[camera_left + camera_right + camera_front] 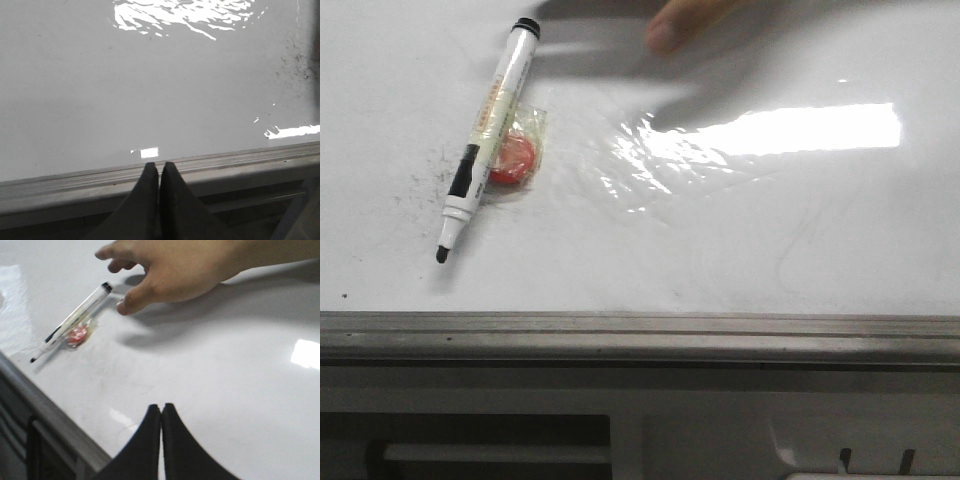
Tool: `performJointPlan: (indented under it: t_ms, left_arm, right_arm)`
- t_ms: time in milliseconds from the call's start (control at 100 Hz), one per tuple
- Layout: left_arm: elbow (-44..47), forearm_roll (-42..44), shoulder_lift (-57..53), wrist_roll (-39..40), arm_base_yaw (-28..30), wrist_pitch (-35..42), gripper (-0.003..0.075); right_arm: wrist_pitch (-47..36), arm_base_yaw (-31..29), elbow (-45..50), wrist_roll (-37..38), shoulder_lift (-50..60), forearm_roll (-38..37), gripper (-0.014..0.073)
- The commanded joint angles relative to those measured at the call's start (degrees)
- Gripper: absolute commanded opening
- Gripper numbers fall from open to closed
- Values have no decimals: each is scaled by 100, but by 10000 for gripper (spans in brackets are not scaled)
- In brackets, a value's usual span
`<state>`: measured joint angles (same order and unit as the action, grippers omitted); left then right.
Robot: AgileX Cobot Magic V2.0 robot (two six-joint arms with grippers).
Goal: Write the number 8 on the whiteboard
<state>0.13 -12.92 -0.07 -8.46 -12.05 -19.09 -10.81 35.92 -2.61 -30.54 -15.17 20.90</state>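
The whiteboard (720, 250) lies flat, glossy white with a bright rectangular reflection; no number 8 is in view on it. An uncapped black-tipped marker (490, 125) rests on the board at the left, its tip toward the near edge; the right wrist view also shows this marker (70, 322). My left gripper (159, 165) is shut and empty, over the grey ledge (225, 165) at the whiteboard's (150, 75) edge. My right gripper (161, 406) is shut and empty above the whiteboard (225, 380), well away from the marker. Neither gripper shows in the front view.
A person's hand (175, 270) hovers over the board just beyond the marker's capped end; in the front view the hand (685, 25) is blurred at the far edge. A red round item in clear wrapping (513, 158) lies against the marker. The grey metal ledge (640, 335) runs along the near edge.
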Motion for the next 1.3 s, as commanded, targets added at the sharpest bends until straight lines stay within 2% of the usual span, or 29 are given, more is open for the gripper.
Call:
performJointPlan:
  t_ms: [0, 70, 120, 300, 440, 610, 730, 1290]
  left_arm:
    - [172, -103, -175, 67, 13, 289, -20]
    - [172, -103, -175, 67, 13, 289, -20]
    - [172, -103, -175, 67, 13, 289, -20]
    - [172, -103, -175, 67, 13, 289, -20]
    - [172, -103, -175, 67, 13, 289, -20]
    - [172, -103, -175, 67, 13, 289, -20]
    - [172, -118, -175, 67, 13, 289, -20]
    - [172, -118, -175, 67, 13, 289, -20]
  right_arm:
    - [-694, -406, 121, 1489, 87, -1397, -63]
    - [-705, -797, 334, 2364, 171, -2090, -63]
    - [-515, -1090, 400, 2638, 243, -2373, -63]
    - [476, -2132, 386, 2655, 722, -2475, -63]
    - [1287, -2537, 386, 2655, 1216, -2475, -63]
    - [2420, -2573, 386, 2655, 1705, -2475, -63]
    - [2771, -2573, 386, 2655, 1697, -2475, -63]
    - [2794, -2573, 386, 2655, 1697, -2475, -63]
